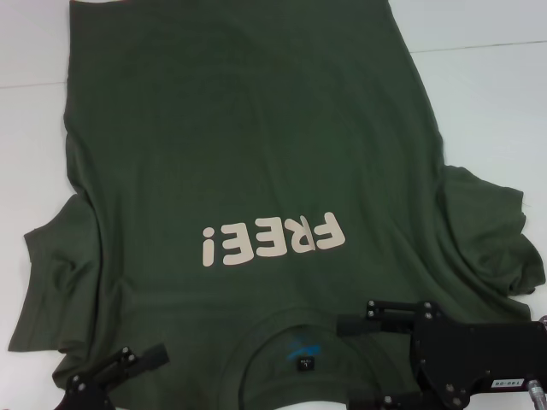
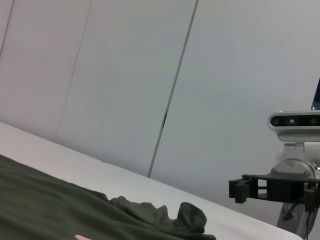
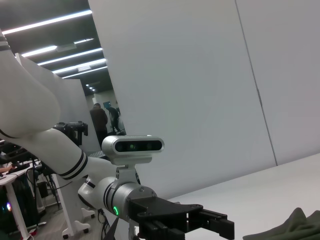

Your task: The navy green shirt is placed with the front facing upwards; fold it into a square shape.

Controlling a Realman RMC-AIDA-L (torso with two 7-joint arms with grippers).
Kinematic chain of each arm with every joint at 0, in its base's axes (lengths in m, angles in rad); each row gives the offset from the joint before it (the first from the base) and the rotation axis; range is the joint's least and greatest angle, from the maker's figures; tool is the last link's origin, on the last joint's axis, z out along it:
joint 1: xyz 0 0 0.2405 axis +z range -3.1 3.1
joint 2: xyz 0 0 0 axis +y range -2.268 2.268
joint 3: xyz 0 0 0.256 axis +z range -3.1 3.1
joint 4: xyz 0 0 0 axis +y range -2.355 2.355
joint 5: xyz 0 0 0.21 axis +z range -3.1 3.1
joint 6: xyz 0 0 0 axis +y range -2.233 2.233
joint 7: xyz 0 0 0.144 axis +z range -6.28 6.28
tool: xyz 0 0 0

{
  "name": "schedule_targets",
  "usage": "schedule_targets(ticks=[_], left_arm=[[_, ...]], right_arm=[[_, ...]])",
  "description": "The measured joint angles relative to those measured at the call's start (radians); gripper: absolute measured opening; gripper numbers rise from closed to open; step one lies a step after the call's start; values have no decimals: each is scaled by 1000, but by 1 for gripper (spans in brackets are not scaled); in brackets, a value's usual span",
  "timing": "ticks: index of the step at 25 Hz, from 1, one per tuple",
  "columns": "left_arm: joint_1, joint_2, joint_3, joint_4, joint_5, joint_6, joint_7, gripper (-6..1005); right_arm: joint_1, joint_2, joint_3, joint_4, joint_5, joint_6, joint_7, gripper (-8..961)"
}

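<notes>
White tabletop (image 1: 504,94) carries everything. Nearest, at 7 o'clock the left claw (image 1: 115,369) and at 5 o'clock the right claw (image 1: 389,318) hover with fingers spread wide, empty. Beyond, the navy green shirt (image 1: 248,145) lies flat, print up (sleeves rumpled); no fold yet made, all folding remains.

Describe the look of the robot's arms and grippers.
Both grippers are matte black with flat bracket-like fingers and small silver screws: the left gripper, the right gripper. The right one's boxy black body carries a small white label. In the right wrist view, the left arm is white with black rings and a green indicator light.
</notes>
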Motion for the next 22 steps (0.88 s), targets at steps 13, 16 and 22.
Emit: schedule_targets(ticks=[13, 16, 22], left_arm=[[2, 0, 2, 0, 0, -3, 0, 773], [3, 0, 1, 0, 0, -4, 0, 764], [3, 2, -74, -7, -24, 25, -51, 747]], right_arm=[[0, 0, -1, 0, 0, 0, 0, 817], [0, 0, -2, 0, 0, 0, 0, 816], [0, 0, -1, -1, 0, 0, 10, 816]])
